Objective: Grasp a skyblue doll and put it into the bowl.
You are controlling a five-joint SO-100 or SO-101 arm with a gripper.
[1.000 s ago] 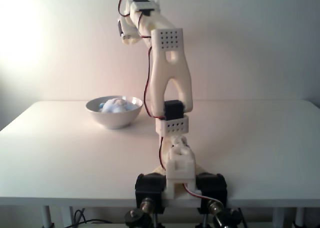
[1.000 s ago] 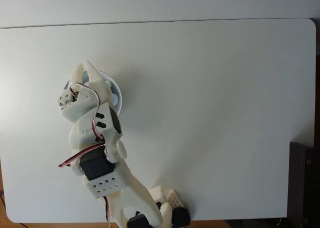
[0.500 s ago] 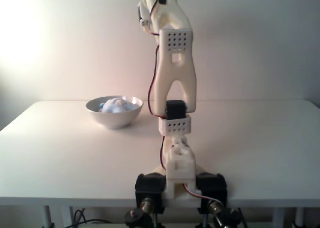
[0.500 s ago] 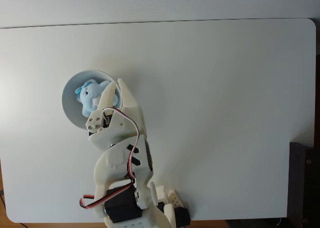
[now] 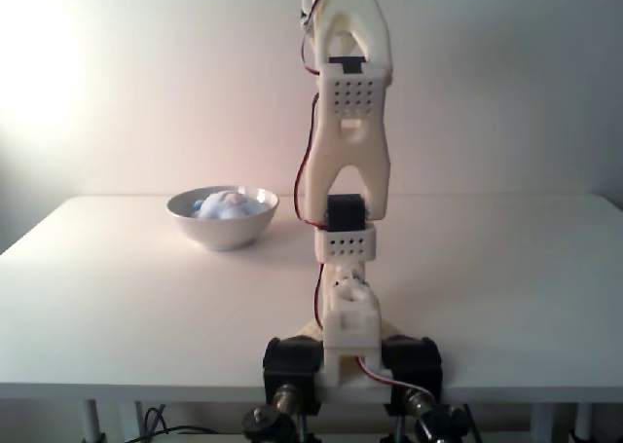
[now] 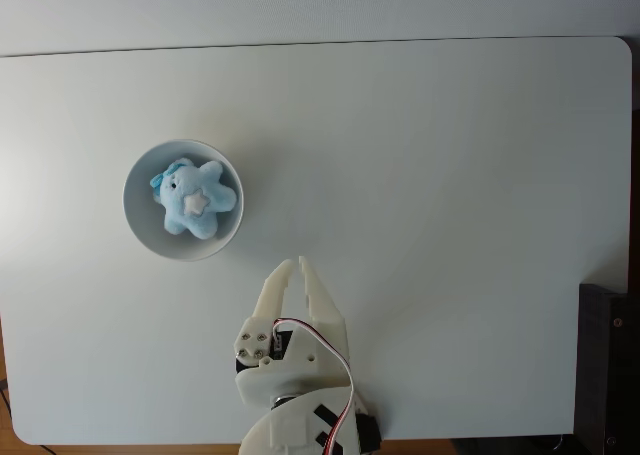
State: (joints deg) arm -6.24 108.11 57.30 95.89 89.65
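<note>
From above, the gripper [image 6: 293, 265] hangs over the table [image 6: 450, 175] with nothing in it, its two pale fingers nearly closed, the tips just a sliver apart and pointing toward the table's far edge. It sits near the near edge, a little left of the middle as that fixed view shows it, and clear of the bowl. Behind the fingers comes the cream-coloured wrist block with a red-and-white wire looping over it.

From the front, the arm [image 5: 348, 161] stands almost straight up from its base at the near edge of the table, the upper part running out of the top of the picture, so the gripper itself is out of sight there. A red cable trails down the left side of the arm in that view.

The bowl [image 6: 140, 225] rests on the left half of the table, about midway between the near and far edges, up and to the left of the fingertips in the view from above. The skyblue doll [image 6: 194, 197] lies inside it, a white star patch facing up. From the front, the bowl [image 5: 222, 227] shows the doll's [image 5: 226, 205] pale blue top rising just over the rim.

A dark object [image 6: 608, 365] sits just off the table's near right corner.
</note>
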